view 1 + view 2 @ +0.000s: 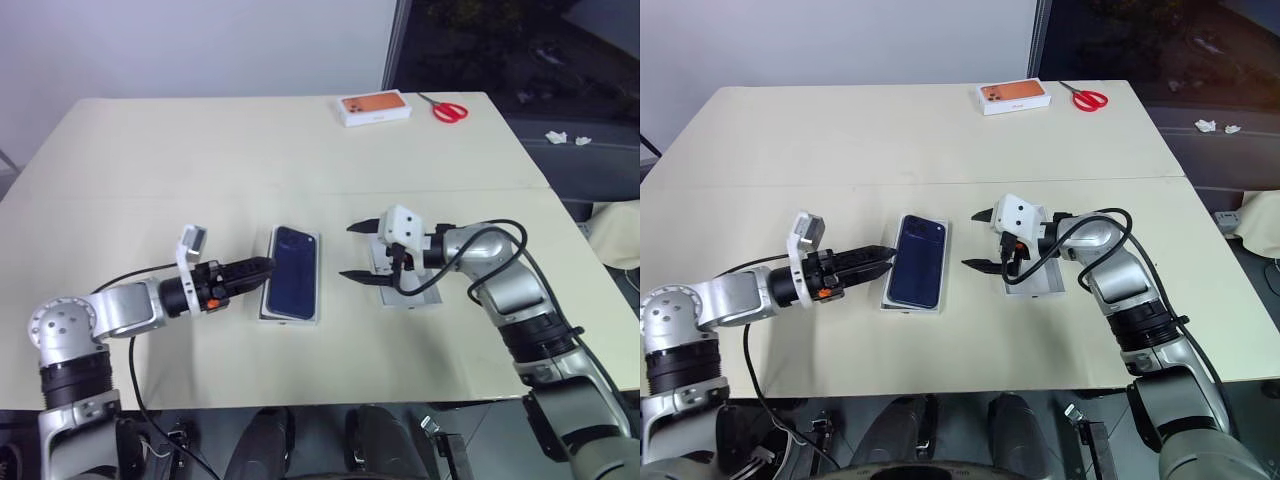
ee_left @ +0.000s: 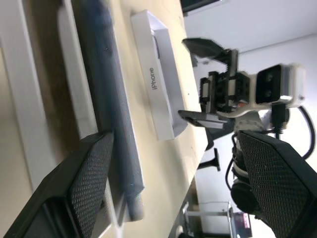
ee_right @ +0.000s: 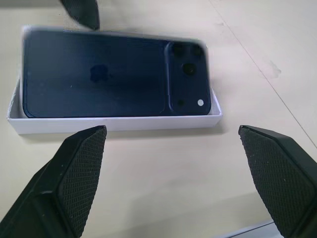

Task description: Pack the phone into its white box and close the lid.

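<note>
While the phone lies camera side up in the white box near the middle of the counter, it may not be fully seated: in the left wrist view its long edge seems to ride at or slightly above the thick rim, though I cannot tell for certain. The left pincer stands with its fingers apart right at the box's left side, one fingertip looking as if it touches or overlaps that side, holding nothing. The right pincer is also spread wide and empty, hovering just right of the box and pointing toward it. Under that wrist lies the lid, white side wall showing, close beside the box. The main risk, as I judge it, is in fetching that lid: the right arm hangs directly over it, so a careless descent could press the lid flat or shove it along the counter into the box. If the phone sits proud or crooked, a lid lowered onto it would catch on the rim and tilt instead of sliding down. A stray sweep of the left fingertip could nudge the box or lift the phone's edge out. The orange-topped box and red scissors at the far edge are well apart and pose no hazard.
</note>
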You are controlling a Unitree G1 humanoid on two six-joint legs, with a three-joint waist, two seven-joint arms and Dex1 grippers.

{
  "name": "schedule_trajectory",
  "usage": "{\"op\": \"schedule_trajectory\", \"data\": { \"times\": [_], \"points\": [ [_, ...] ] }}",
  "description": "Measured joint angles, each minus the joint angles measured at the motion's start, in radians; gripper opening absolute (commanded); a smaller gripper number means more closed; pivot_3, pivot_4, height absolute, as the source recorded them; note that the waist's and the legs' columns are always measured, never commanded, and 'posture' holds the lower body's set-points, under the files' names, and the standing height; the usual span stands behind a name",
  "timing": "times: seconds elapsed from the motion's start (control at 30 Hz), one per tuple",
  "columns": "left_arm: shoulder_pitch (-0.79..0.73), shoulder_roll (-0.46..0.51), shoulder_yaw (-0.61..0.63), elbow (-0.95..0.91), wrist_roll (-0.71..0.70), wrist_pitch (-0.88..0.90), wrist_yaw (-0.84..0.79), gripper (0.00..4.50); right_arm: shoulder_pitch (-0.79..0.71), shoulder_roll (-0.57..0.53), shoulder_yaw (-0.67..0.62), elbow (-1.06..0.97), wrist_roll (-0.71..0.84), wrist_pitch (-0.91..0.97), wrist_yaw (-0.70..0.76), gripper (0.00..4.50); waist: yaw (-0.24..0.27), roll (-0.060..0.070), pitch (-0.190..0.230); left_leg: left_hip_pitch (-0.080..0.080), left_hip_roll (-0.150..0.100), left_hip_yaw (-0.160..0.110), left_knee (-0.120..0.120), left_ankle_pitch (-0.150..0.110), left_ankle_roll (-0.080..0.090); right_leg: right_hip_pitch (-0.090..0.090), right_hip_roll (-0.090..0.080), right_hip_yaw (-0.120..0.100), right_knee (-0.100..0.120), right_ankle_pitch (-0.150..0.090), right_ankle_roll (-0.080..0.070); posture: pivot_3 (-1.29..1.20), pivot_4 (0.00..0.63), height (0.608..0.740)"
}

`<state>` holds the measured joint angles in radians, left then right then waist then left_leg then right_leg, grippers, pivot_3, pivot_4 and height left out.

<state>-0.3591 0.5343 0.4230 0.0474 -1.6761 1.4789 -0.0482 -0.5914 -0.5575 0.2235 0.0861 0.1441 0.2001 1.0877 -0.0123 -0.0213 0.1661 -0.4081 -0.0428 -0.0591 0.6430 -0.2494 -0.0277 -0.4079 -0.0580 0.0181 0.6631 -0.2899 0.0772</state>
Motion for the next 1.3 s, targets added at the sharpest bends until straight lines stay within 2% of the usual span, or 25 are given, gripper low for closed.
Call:
{"op": "schedule_trajectory", "data": {
  "times": [0.2,0.3,0.4,0.5,0.6,0.7,0.77,0.83,0.9,0.93,1.17,1.3],
  "points": [
    [0.067,0.109,-0.060,-0.037,-0.111,-0.064,0.008,4.19,0.000,0.006,0.005,0.002,-0.005,-0.002,0.001,4.50,-0.001,0.001,0.000,0.000,0.000,0.000,0.000,0.000,0.001,0.000,0.000,0.000,0.000,0.000,0.000,0.00,0.150,0.740],
    [0.083,0.144,-0.069,-0.066,-0.122,-0.101,0.004,4.19,0.000,0.007,0.006,0.002,-0.005,0.000,0.002,4.50,0.000,0.001,0.001,0.000,0.000,0.000,0.000,0.000,0.001,0.000,0.000,0.000,0.000,0.000,0.000,0.00,0.150,0.740],
    [0.088,0.160,-0.070,-0.067,-0.112,-0.152,-0.015,4.19,0.000,0.009,0.007,0.002,-0.004,0.022,0.003,4.50,0.001,0.001,0.001,0.000,0.000,0.000,0.000,-0.001,0.001,0.000,-0.001,0.000,0.000,0.000,0.000,0.00,0.150,0.740],
    [0.078,0.164,-0.067,-0.057,-0.001,-0.234,-0.043,4.19,0.000,0.041,0.010,0.000,-0.004,0.082,-0.029,4.50,0.000,0.001,0.001,0.000,0.000,0.000,0.000,-0.001,0.001,0.000,0.000,0.000,0.000,0.000,0.000,0.00,0.150,0.740],
    [0.067,0.164,-0.069,-0.057,0.068,-0.270,-0.067,4.26,0.007,0.059,0.030,-0.018,-0.016,0.093,-0.053,3.72,-0.001,0.001,0.001,0.000,0.000,0.000,0.000,-0.001,0.001,0.000,0.000,0.000,0.000,0.000,0.000,0.00,0.150,0.740],
    [0.061,0.152,-0.085,-0.056,0.135,-0.294,-0.086,3.31,0.013,0.068,0.044,-0.025,-0.028,0.093,-0.078,2.13,0.000,0.001,0.001,0.000,0.000,0.001,0.000,-0.001,0.001,0.000,0.000,0.000,0.000,0.000,0.000,0.00,0.150,0.740],
    [0.058,0.134,-0.093,-0.055,0.174,-0.312,-0.108,2.41,0.013,0.068,0.046,-0.027,-0.037,0.096,-0.088,1.13,0.000,0.001,0.001,0.000,0.000,0.001,0.000,-0.001,0.001,0.000,0.000,0.000,0.000,0.000,0.000,0.00,0.150,0.740],
    [0.052,0.128,-0.097,-0.049,0.215,-0.318,-0.117,1.30,0.020,0.063,0.057,-0.039,-0.060,0.092,-0.093,0.05,0.000,0.001,0.001,0.000,0.000,0.001,0.001,-0.001,0.001,0.000,0.000,0.000,0.000,0.000,0.000,0.00,0.150,0.740],
    [0.050,0.127,-0.102,-0.047,0.265,-0.331,-0.126,0.34,0.030,0.059,0.082,-0.042,-0.093,0.076,-0.104,0.00,0.000,0.001,0.001,0.000,0.000,0.001,0.001,-0.001,0.002,0.000,0.000,0.000,0.000,0.000,0.000,0.00,0.150,0.740],
    [0.048,0.125,-0.109,-0.039,0.296,-0.335,-0.132,0.04,0.036,0.058,0.097,-0.042,-0.118,0.068,-0.112,0.00,0.000,0.001,0.001,0.000,0.000,0.001,0.001,-0.001,0.002,0.000,0.000,0.000,0.000,0.000,0.000,0.00,0.150,0.740],
    [0.027,0.069,-0.231,0.021,0.529,-0.375,-0.192,0.04,0.051,0.070,0.174,-0.031,-0.230,0.035,-0.173,0.00,0.001,0.001,0.001,0.000,-0.001,0.001,0.001,-0.001,0.002,0.000,0.000,0.000,0.000,0.000,0.000,0.00,0.150,0.740],
    [-0.012,0.019,-0.264,0.030,0.586,-0.367,-0.247,0.04,0.047,0.080,0.181,-0.016,-0.248,0.027,-0.185,0.00,0.002,0.001,0.001,0.000,-0.001,0.000,0.002,-0.001,0.002,0.001,-0.001,0.000,0.000,0.000,0.000,0.00,0.150,0.740]
  ]
}}
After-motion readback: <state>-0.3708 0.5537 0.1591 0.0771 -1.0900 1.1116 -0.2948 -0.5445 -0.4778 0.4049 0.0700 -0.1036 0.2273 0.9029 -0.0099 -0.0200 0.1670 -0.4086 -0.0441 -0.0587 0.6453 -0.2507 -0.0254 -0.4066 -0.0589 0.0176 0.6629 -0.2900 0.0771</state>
